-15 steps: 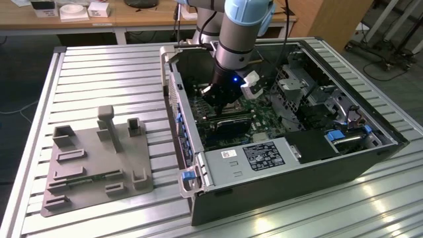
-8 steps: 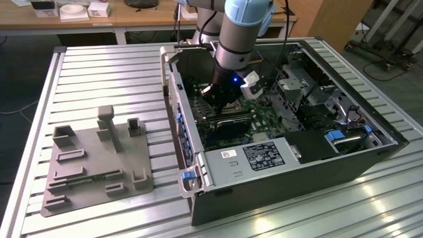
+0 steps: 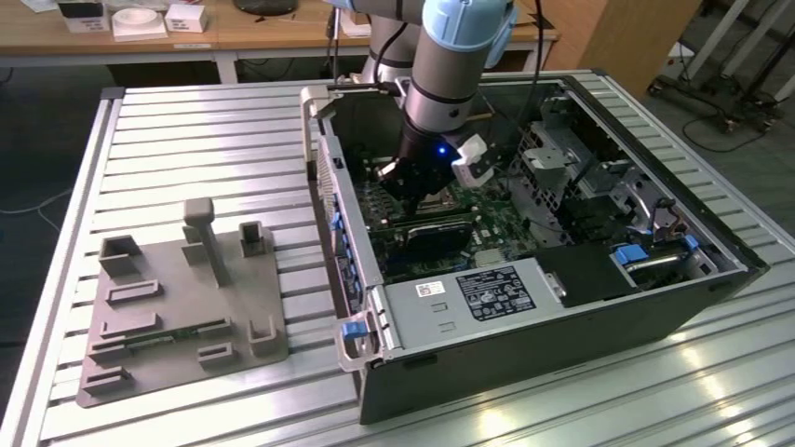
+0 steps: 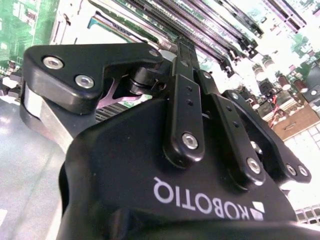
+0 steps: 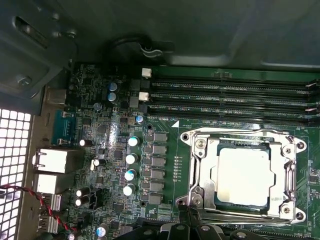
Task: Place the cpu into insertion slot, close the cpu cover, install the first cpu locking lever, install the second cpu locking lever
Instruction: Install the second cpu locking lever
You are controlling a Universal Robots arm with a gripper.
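Observation:
The cpu (image 5: 245,175) lies in the insertion slot (image 5: 296,146) on the green motherboard, its pale metal top showing through the window of the cpu cover (image 5: 201,172), which is folded down flat over it. A thin wire locking lever (image 5: 235,216) runs along the socket edge closest to my gripper (image 5: 187,227). My gripper (image 3: 416,191) reaches down inside the open computer case, just over the socket. In the second wrist view its black fingers (image 4: 184,75) run together to a narrow tip, and my gripper (image 4: 182,45) is shut and holds nothing.
Long black memory slots (image 5: 230,95) lie beside the socket, and a row of capacitors (image 5: 131,160) stands on its other side. The case wall (image 3: 348,242) and a silver-grey box with a white label (image 3: 485,293) hem the arm in. A grey fixture block (image 3: 174,298) sits on the slatted table.

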